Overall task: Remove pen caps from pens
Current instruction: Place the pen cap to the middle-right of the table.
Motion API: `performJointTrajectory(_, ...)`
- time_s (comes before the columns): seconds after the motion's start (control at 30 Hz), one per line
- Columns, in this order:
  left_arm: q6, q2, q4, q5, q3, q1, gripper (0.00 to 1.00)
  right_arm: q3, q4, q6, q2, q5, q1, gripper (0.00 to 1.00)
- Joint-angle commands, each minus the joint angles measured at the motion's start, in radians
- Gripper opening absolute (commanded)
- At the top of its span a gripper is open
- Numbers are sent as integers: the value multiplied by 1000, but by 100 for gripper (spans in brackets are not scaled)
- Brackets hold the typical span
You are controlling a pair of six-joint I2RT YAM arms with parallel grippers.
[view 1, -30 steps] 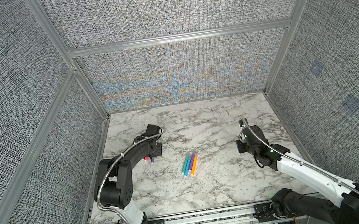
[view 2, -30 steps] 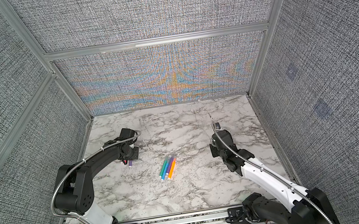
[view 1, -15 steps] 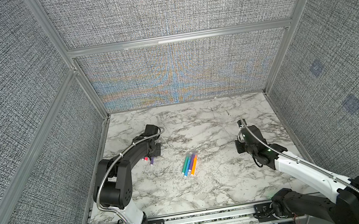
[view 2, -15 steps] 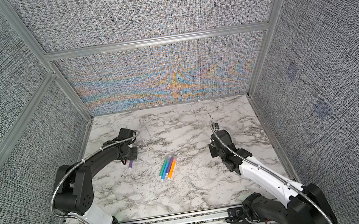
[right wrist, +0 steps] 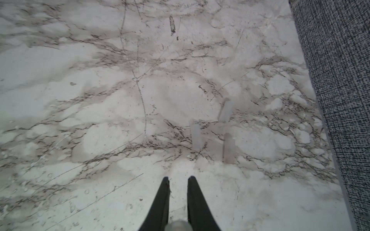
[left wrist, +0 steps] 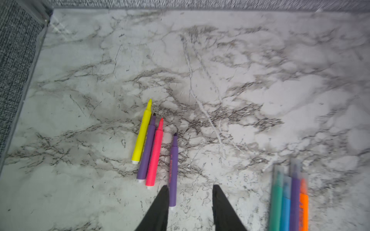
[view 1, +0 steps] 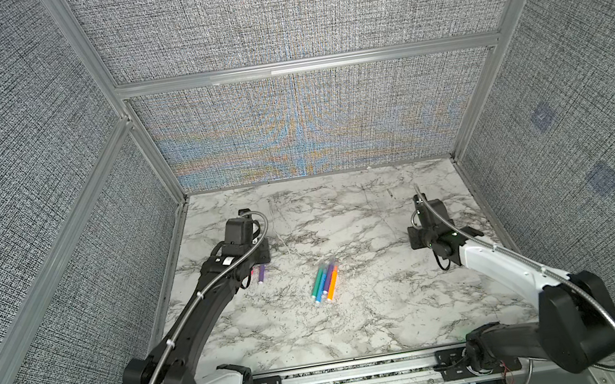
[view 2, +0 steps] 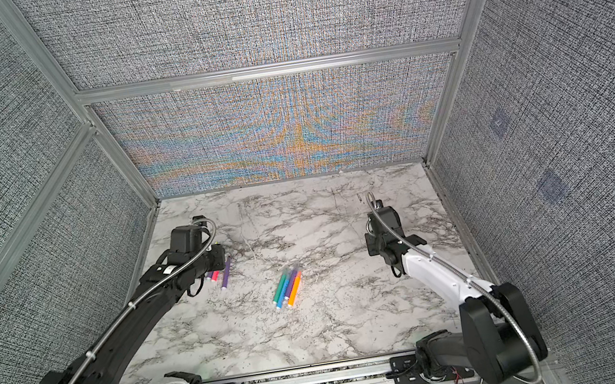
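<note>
The left gripper (left wrist: pixel 190 187) hovers over the left side of the table (view 1: pixel 359 329), jaws apart and empty, with a bare-tipped purple pen (left wrist: pixel 173 170) lying just beside one jaw tip. Three more uncapped pens (left wrist: pixel 147 150), yellow, purple and pink, lie alongside. Four capped pens (view 1: pixel 324 281) sit mid-table. At right, the right gripper (right wrist: pixel 178 178) has its jaws drawn close on a clear cap (right wrist: pixel 177 225), near three loose caps (right wrist: pixel 195 136).
</note>
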Motion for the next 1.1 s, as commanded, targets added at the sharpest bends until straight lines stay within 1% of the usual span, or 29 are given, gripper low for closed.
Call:
performJointTrajectory(0.0,-14,-90,52,92,-33,-12,38,71,-46,-44,95,-53,-27,0)
performJointTrajectory(0.1,-20,-165,66,93,-63,-41,39,159,-72,-65,194,-54,-30,0)
performJointTrajectory(0.2,-19,-196,78,94,-77,-64,40,216,-84,-81,279,-70,-28,0)
performJointTrajectory(0.33,-18,-187,74,82,-78,-77,40,269,-107,-98,375,-35,-28,0)
performJointTrajectory(0.57,-12,-152,85,69,-83,-109,42,333,-125,-108,499,23,-30,0)
performJointTrajectory(0.8,-11,-140,87,58,-84,-124,44,348,-134,-112,546,34,-30,0)
performJointTrajectory(1.07,-5,-123,88,63,-85,-143,45,335,-126,-113,534,27,-30,13)
